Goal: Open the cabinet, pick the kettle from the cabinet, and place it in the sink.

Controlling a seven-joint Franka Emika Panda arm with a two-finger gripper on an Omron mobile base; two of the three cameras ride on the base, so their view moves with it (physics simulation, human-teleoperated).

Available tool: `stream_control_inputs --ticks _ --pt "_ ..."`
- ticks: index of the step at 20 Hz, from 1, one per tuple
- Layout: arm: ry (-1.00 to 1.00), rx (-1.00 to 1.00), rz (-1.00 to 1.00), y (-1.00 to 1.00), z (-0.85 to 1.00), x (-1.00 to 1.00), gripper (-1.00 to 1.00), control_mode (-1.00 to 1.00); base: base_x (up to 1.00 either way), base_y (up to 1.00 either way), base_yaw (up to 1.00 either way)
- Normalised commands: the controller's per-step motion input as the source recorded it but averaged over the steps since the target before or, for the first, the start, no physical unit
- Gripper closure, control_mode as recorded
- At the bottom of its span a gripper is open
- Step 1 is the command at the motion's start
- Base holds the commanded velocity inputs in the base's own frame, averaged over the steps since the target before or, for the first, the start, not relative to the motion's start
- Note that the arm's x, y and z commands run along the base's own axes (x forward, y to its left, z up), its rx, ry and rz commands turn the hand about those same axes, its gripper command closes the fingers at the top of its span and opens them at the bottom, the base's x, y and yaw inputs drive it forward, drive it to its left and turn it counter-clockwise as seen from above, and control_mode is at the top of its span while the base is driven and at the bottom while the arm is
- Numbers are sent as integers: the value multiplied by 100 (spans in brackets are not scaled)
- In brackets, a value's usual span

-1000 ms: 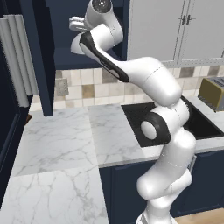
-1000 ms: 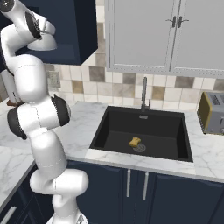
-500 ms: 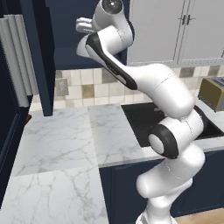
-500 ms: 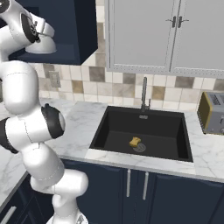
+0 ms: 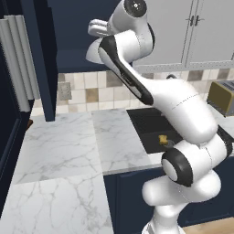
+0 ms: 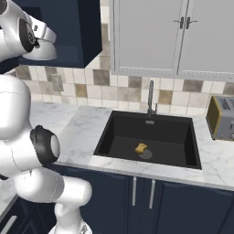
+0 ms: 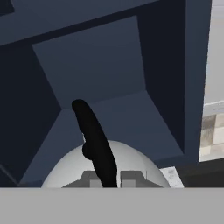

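Right now my claw [image 7: 109, 179] is pinched on the thin black arched handle [image 7: 94, 140] of the squat white-silver kettle [image 7: 131, 164], just outside the open dark navy cabinet [image 7: 92, 74].

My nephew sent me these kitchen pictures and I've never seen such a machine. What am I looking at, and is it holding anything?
It is a rendered kitchen with a white jointed robot arm on a driving base. Two pictures come from cameras on the base, behind the arm to its left and right. The third looks along the end effector. On the marble counter sits a matte black sink with a small yellow object inside, and a boxy yellowish toaster. The end effector is shut on the thin black handle of the dome-shaped white-silver kettle, just outside the open dark navy upper cabinet.
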Motion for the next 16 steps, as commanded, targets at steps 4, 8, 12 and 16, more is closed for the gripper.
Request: stream_control_inputs --ticks 4,8,12,16 --pt "0 2 7 -23 5 -56 100 -100 0 0 0" --pt "-1 0 10 -23 6 -54 100 -100 0 0 0" --pt "-1 0 13 -25 6 -52 100 -100 0 0 0" --pt "0 0 13 -24 7 -49 100 -100 0 0 0"
